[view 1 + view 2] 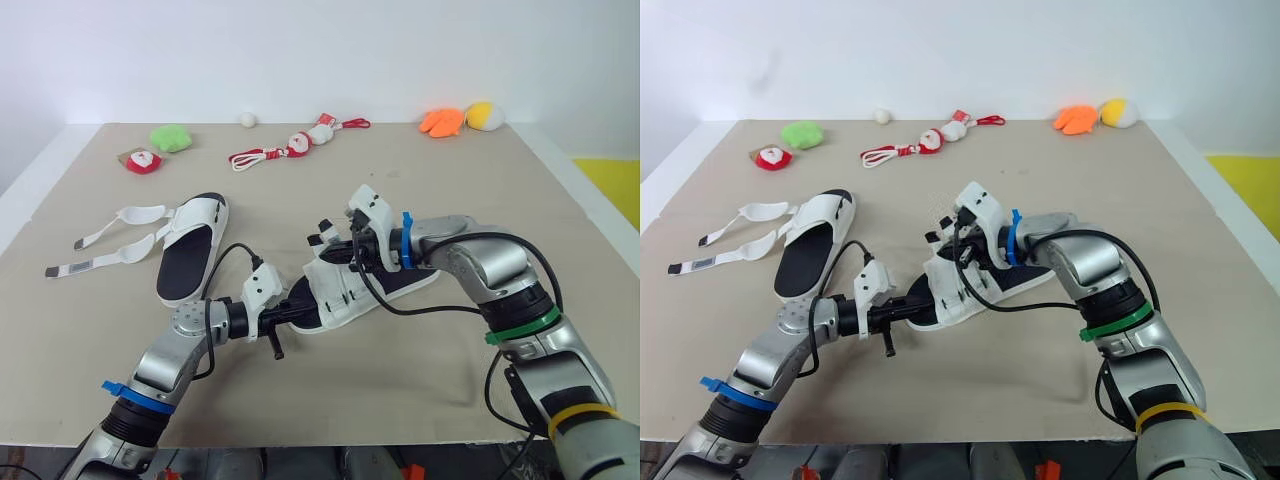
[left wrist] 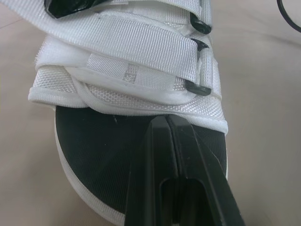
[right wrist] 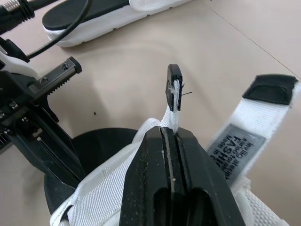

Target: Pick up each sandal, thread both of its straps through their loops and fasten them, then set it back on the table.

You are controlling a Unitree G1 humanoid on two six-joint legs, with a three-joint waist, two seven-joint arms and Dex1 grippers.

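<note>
The sandal in work (image 1: 350, 290) sits near the middle of the tabletop (image 1: 430, 390), a little toward the near edge, between the two arms. I cannot tell whether its sole is fully down on the surface or slightly raised. It looks light and should lift easily. The foam sole seems fairly stiff and good for a steadying hold at its end, while the woven white straps look limp and will probably fold or twist unless taken close to their hard black tips. The plastic loops (image 2: 197, 87) on the upper are small, so the strap end probably needs to go in straight. The right gripper (image 3: 170, 134) has its fingers pressed together on one strap (image 3: 173, 106), just below the black tip, which sticks out past the fingertips. This grip looks well placed for pulling the strap snug. A second strap (image 3: 244, 136) with a printed label hangs loose just beside it. The left gripper (image 2: 165, 123) has its fingers closed flat against each other at the end of the sole, tips over the black footbed (image 2: 103, 150). I cannot tell whether they pinch the sole or only press on it. The other sandal (image 1: 190, 250) lies toward the left edge of the tabletop, its straps (image 1: 120, 235) spread open and untouched.
</note>
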